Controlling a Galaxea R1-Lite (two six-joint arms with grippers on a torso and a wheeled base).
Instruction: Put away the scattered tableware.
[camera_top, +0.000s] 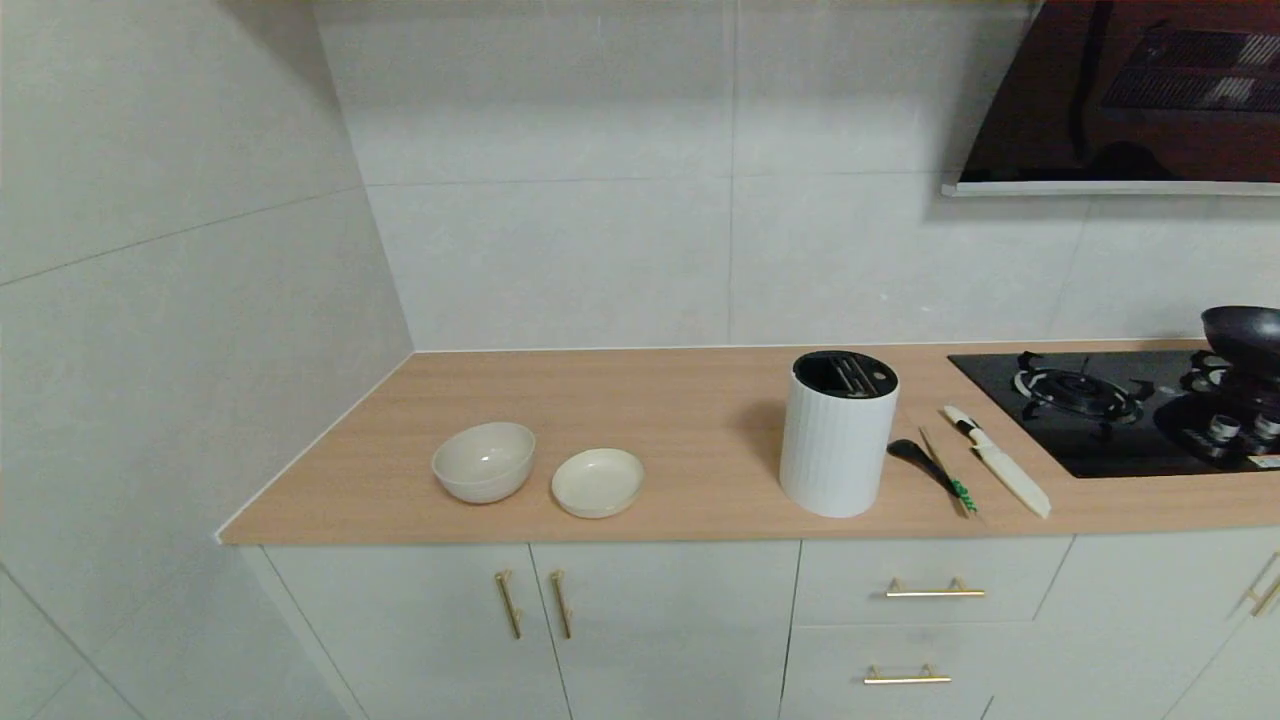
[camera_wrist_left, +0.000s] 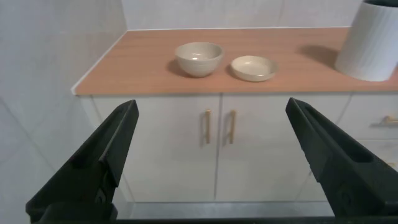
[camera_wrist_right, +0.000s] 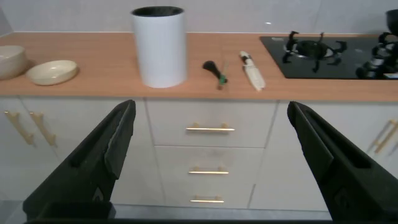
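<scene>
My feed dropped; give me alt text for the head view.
A wooden counter holds a white utensil holder, with a black spoon, chopsticks and a white knife lying to its right and a bowl and small dish to its left. A gas stove sits at far right; white cabinets below.
</scene>
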